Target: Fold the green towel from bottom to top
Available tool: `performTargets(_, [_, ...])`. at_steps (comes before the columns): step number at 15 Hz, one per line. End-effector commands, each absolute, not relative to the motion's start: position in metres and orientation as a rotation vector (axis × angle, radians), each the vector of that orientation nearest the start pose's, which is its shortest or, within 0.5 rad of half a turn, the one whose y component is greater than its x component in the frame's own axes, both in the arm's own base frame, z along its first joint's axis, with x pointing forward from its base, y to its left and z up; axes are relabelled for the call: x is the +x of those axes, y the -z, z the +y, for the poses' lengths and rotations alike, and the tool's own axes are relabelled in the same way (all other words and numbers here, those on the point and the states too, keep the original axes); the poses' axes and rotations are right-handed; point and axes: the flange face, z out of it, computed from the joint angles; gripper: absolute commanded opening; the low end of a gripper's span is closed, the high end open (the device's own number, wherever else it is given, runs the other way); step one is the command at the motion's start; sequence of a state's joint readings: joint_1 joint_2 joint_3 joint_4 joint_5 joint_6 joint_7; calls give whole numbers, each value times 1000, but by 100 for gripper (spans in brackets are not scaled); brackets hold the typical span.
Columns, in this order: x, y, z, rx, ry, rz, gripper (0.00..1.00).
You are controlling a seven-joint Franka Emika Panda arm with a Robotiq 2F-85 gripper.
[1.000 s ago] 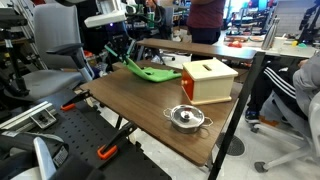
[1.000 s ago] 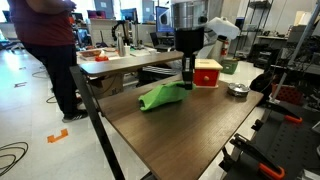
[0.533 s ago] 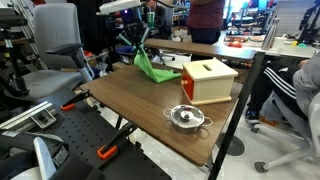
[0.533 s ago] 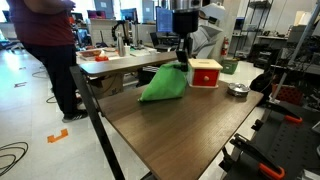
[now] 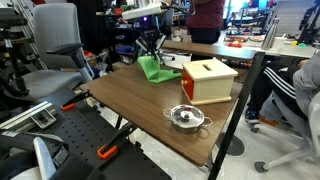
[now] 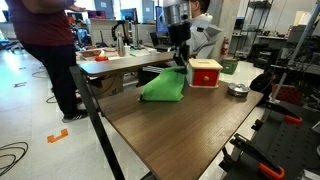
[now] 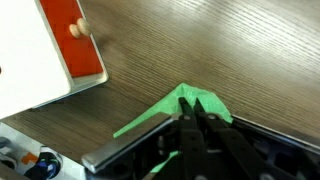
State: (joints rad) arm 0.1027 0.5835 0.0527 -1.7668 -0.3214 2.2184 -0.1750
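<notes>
Green towel (image 5: pixel 157 70): on the table (image 5: pixel 128 102), just beside the box (image 5: pixel 208 80), on the box's side away from the metal pot (image 5: pixel 187 118). One edge is raised and bunched into a peak. The rest drapes down to the tabletop in a loose tent shape, clearest in an exterior view (image 6: pixel 163 86).

Gripper (image 5: pixel 152 53): above the towel on the same side of the box, pointing down. Its jaws are pinched together on the towel's raised edge. In the wrist view the fingers (image 7: pixel 189 128) meet at the green peak (image 7: pixel 187 100), with wood grain showing on both sides.

Box: pale top (image 7: pixel 40 50), red side (image 6: pixel 207 73), small round knob on the face seen from the wrist.

Metal pot: near the box's opposite side, apart from it (image 6: pixel 237 90).
</notes>
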Motion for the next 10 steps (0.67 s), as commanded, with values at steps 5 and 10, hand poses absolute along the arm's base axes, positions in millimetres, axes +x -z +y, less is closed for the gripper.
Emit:
performTargets(5, [704, -191, 69, -3269, -333, -813, 1])
performTargets(10, [731, -173, 58, -3298, -389, -753, 1])
